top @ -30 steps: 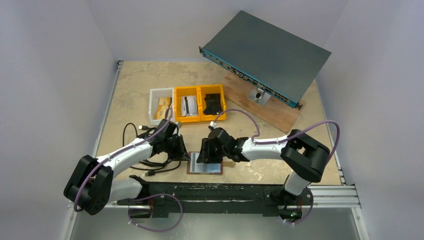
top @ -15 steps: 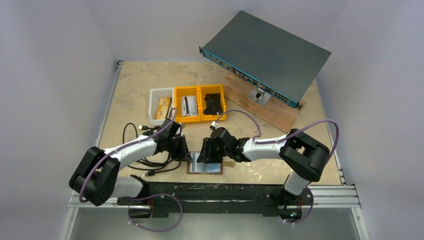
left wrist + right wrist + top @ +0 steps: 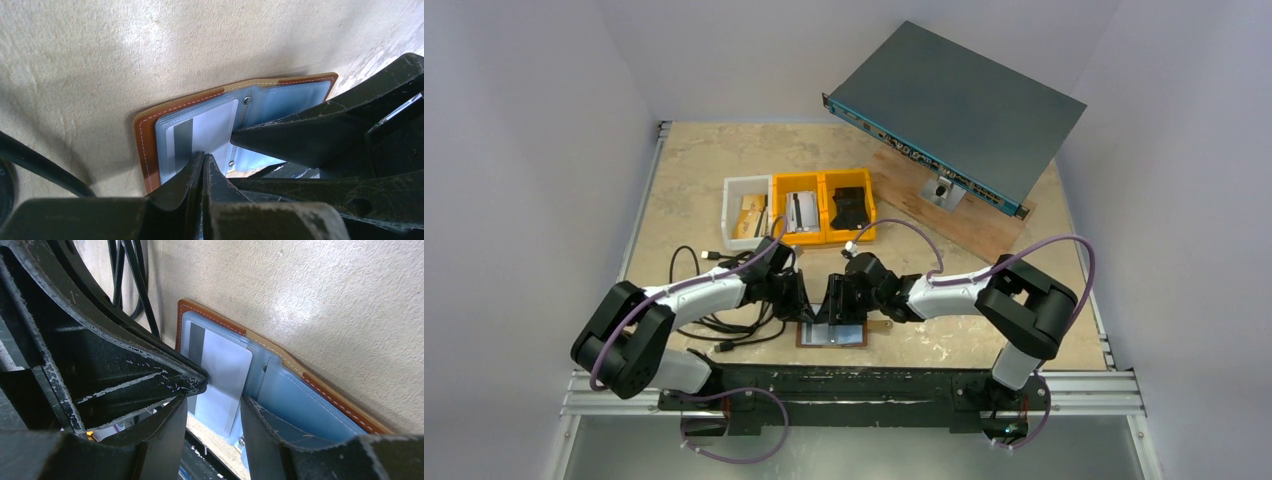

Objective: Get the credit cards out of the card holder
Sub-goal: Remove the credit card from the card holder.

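The brown card holder (image 3: 832, 335) lies open near the table's front edge, its clear pockets up. A white card with a dark stripe (image 3: 200, 127) sits in its left page and lies inside the pocket (image 3: 222, 375). My left gripper (image 3: 202, 158) is shut, its tips pressed together and resting on that card. My right gripper (image 3: 212, 427) is open, one finger on either side of the card's lower end. Its right finger (image 3: 265, 425) rests on the holder's right page. In the top view both grippers (image 3: 802, 300) (image 3: 839, 305) meet over the holder.
A white bin (image 3: 732, 212) with tan cards (image 3: 750, 214) and two yellow bins (image 3: 824, 178) stand behind the grippers. A grey rack unit (image 3: 954, 110) leans on a wooden board (image 3: 964, 225) at back right. Black cables (image 3: 714, 320) lie left of the holder.
My left arm has swung right, bringing its gripper over the holder's left page, and its jaws have closed the last bit. The right gripper has hardly moved.
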### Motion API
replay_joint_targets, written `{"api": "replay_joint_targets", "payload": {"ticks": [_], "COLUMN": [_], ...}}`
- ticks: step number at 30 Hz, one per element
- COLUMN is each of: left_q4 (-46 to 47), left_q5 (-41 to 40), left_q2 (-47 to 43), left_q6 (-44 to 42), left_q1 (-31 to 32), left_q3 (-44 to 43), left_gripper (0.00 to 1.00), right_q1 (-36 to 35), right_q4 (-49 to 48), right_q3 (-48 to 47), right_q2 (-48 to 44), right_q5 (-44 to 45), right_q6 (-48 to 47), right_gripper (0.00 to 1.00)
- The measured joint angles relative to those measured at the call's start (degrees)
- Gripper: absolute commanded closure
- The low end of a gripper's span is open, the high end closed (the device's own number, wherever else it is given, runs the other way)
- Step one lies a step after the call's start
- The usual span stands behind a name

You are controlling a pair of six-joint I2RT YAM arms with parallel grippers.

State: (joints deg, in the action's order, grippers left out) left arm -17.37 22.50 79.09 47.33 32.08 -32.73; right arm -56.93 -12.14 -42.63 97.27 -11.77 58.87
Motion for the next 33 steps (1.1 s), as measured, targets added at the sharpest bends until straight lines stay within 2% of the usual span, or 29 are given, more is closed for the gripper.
{"api": "replay_joint_targets", "payload": {"ticks": [4, 12, 33], "left_q4": [-1.0, -6.5, -5.1], "left_q5": [-1.4, -7.3, -7.7], "left_q2": [-1.1, -4.3, -1.9], "left_q6": [0.0, -1.3, -0.8], "left_q1": [0.0, 0.1, 1.4], "left_q3": [0.0, -1.5, -1.6], "left_gripper": [0.94, 0.95, 0.97], "right_q1": [0.4, 0.8, 1.1], "right_q4": [-0.5, -1.9, -4.3], "right_q3": [0.2, 1.0, 2.3], "right_q2": [0.0, 0.0, 0.0], "right_q5": [-0.1, -0.7, -1.4], "right_q6": [0.0, 0.0, 0.2], "right_gripper": [0.56, 0.56, 0.56]}}
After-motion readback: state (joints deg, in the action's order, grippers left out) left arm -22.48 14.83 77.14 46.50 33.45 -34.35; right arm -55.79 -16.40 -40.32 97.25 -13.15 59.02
